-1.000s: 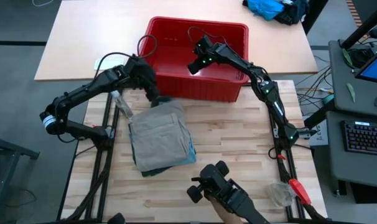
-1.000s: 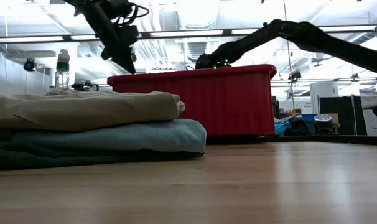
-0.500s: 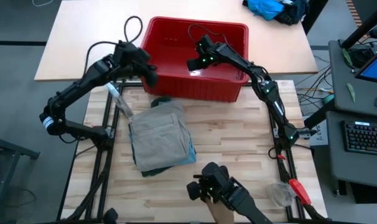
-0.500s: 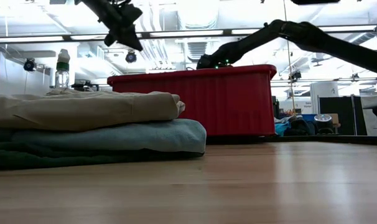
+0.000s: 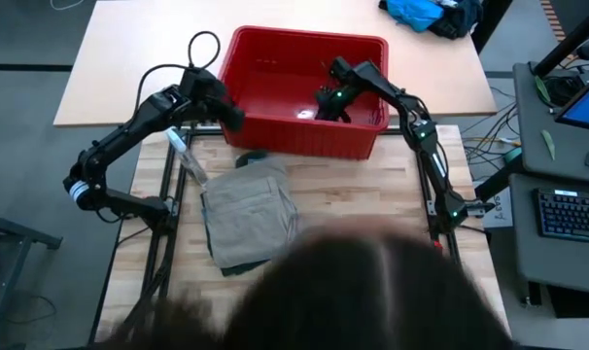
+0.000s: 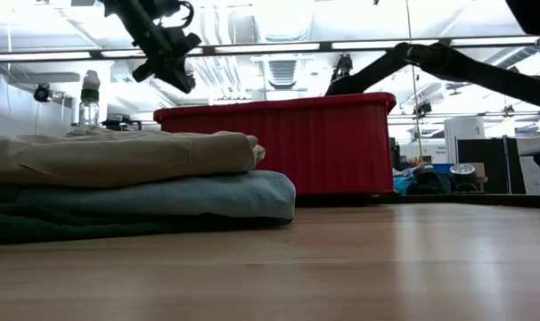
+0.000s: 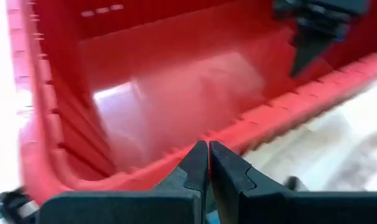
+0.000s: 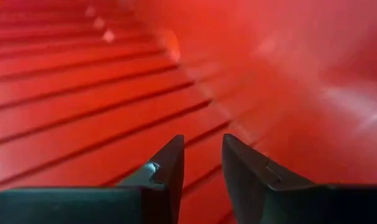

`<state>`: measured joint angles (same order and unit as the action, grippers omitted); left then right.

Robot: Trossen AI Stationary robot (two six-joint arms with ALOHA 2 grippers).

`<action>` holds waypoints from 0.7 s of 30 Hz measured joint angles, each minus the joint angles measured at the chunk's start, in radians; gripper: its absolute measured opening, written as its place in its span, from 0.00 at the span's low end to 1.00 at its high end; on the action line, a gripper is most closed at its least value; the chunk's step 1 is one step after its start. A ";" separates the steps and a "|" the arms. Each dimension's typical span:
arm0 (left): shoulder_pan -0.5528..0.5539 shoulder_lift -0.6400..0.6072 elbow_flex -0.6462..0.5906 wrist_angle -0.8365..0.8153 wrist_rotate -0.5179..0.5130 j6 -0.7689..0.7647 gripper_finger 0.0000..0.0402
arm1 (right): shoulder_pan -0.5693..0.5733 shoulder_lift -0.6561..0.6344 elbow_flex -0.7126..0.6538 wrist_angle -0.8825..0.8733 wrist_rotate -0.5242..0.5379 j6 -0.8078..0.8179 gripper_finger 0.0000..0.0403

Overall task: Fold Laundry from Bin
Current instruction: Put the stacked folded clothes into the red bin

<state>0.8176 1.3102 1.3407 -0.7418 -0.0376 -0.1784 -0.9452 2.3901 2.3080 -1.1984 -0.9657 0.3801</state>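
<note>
Now the right tool has moved sideways in the bin.

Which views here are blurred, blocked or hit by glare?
High view: a dark blurred shape covers the near table, and glare sits on the bin floor. Left wrist view: motion-smeared bin, shut left claw sharp. Right wrist view: soft red walls. Low view: bright ceiling lights, folded laundry crisp.
</note>
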 joint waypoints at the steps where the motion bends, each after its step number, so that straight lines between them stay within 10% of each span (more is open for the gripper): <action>1: 0.007 0.007 0.004 -0.001 -0.013 0.000 0.00 | 0.003 0.000 -0.012 0.001 -0.027 -0.008 0.23; 21: 0.087 0.136 0.101 0.013 -0.024 0.065 0.00 | 0.144 0.001 -0.302 0.689 0.075 0.000 0.07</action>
<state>0.9044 1.4463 1.4417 -0.7287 -0.0612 -0.1135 -0.8009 2.3915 2.0060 -0.5092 -0.8911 0.3802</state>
